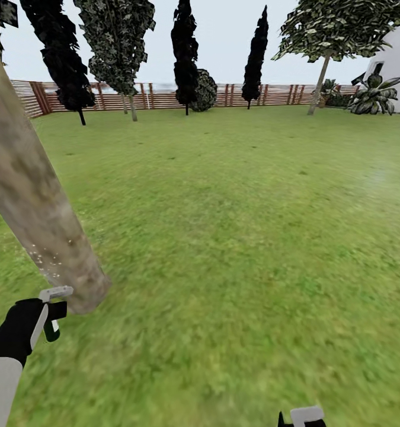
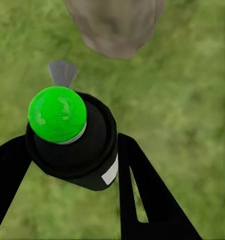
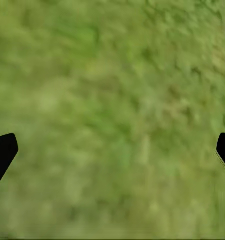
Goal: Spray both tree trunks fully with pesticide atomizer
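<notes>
The small near-black pesticide atomizer with a green top and white label (image 2: 75,142) sat closest to the left wrist camera, clamped between the two black fingers (image 2: 147,195) of the left pincer (image 2: 72,165), its grey nozzle pointing toward the base of the thick mottled beige-grey tree trunk (image 2: 115,25) just ahead. In the head view the left pincer (image 1: 48,317) hung just beside the trunk's foot (image 1: 40,201), where fine white pesticide speckles (image 1: 48,261) dotted the bark. The right pincer (image 3: 112,150) hung spread wide and empty over the green grass lawn (image 1: 235,237). A brown slatted wooden fence (image 1: 164,95) ran far behind.
</notes>
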Motion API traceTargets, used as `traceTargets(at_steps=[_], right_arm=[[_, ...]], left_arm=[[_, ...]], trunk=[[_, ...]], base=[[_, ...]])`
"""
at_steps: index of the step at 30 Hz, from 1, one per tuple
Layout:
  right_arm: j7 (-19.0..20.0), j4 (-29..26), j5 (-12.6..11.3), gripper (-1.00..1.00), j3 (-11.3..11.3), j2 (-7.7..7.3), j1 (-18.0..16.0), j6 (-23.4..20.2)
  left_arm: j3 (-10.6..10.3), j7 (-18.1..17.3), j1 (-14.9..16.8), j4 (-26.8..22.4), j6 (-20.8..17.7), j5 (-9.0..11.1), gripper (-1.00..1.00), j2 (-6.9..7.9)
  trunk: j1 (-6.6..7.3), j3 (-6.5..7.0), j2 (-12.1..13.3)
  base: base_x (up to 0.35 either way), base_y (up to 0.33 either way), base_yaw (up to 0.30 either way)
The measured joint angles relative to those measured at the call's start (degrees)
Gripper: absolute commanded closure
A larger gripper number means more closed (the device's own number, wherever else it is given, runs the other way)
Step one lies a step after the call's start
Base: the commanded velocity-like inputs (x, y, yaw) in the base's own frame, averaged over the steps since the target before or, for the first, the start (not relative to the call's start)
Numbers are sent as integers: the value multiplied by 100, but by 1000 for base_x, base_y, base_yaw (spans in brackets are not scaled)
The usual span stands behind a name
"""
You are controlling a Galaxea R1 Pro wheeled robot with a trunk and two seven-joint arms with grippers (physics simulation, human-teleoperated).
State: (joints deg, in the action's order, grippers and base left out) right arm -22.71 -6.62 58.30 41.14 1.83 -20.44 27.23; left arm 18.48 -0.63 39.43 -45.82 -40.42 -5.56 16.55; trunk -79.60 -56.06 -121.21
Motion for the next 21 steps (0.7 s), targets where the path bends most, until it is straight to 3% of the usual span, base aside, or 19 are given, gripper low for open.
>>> traceTargets(at_steps=[8, 21], right_arm=[[0, 0, -2, -100, 8, 0, 0, 0], [0, 1, -2, -100, 8, 0, -1, -1]], left_arm=[[-2, 44, 0, -6, 31, -23, 100, -97], [23, 51, -1, -8, 34, -62, 100, -80]], trunk=[[0, 0, 0], [0, 0, 0]], base=[[241, -188, 5], [241, -188, 263]])
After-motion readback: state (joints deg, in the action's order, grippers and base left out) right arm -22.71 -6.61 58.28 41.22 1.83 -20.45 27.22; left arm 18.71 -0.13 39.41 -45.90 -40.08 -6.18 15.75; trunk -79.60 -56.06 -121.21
